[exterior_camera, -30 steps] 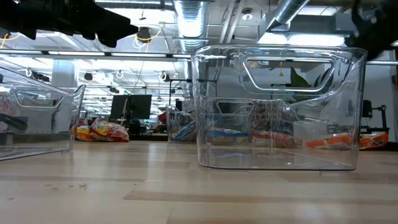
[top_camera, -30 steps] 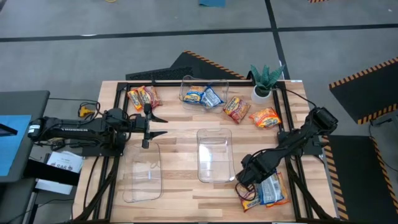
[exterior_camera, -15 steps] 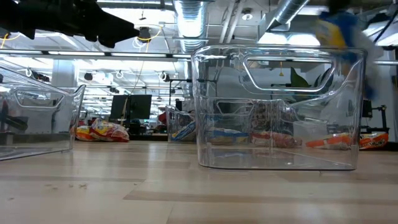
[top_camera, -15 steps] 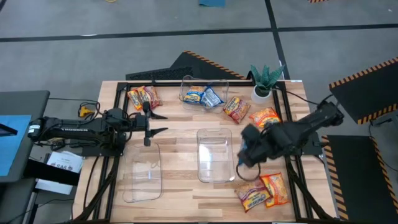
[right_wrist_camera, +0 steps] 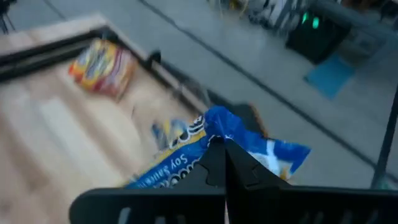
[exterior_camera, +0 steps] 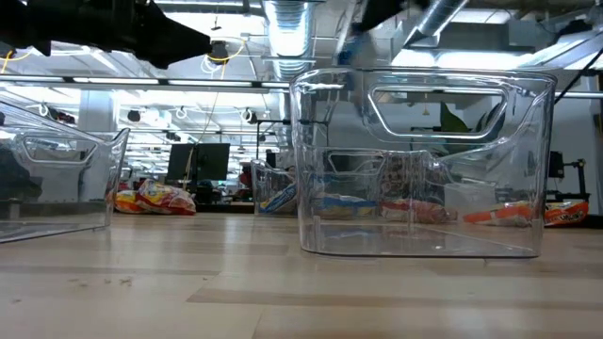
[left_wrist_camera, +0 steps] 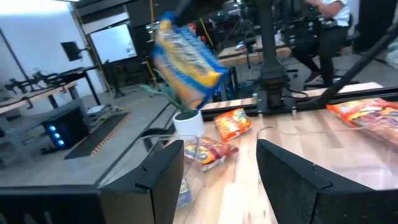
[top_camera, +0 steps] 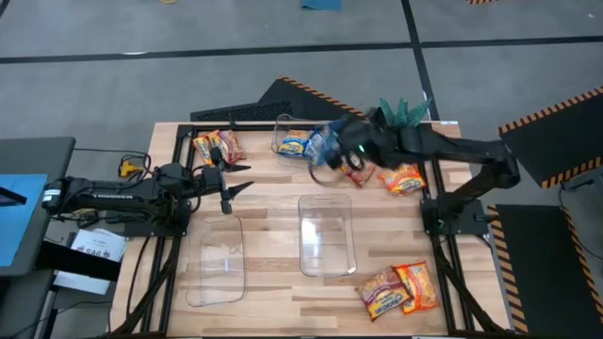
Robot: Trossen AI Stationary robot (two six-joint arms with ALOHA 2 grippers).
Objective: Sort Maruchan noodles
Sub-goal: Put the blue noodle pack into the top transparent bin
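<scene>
My right gripper (top_camera: 345,149) reaches to the table's far side, shut on a blue noodle packet (top_camera: 325,151) just above the far clear bin (top_camera: 283,127). That bin holds two blue packets (top_camera: 303,144). A red-brown and orange pair (top_camera: 217,148) lies flat at the far left. A red-brown packet (top_camera: 358,167) and an orange one (top_camera: 403,177) lie by the right arm. Two more packets (top_camera: 396,288) lie at the near right. My left gripper (top_camera: 233,184) is open and hovers left of centre. My right gripper pinches the blue packet (right_wrist_camera: 205,155) between its two fingers (right_wrist_camera: 219,163), coming from above. In the left wrist view the packet (left_wrist_camera: 186,59) hangs tilted below the gripper by its upper end (left_wrist_camera: 166,28), lifted clear of table and bin.
An empty clear bin (top_camera: 325,235) stands mid-table and another (top_camera: 215,259) at the near left. A potted plant (top_camera: 400,122) stands at the far right. A black frame rail (top_camera: 283,125) runs along the far edge. Bare wood lies between the bins.
My right gripper took the blue packet from the pile at the near right, lifted it clear and swung up and across toward the far edge, ending over the far bin. The two other packets of that pile stayed on the table.
</scene>
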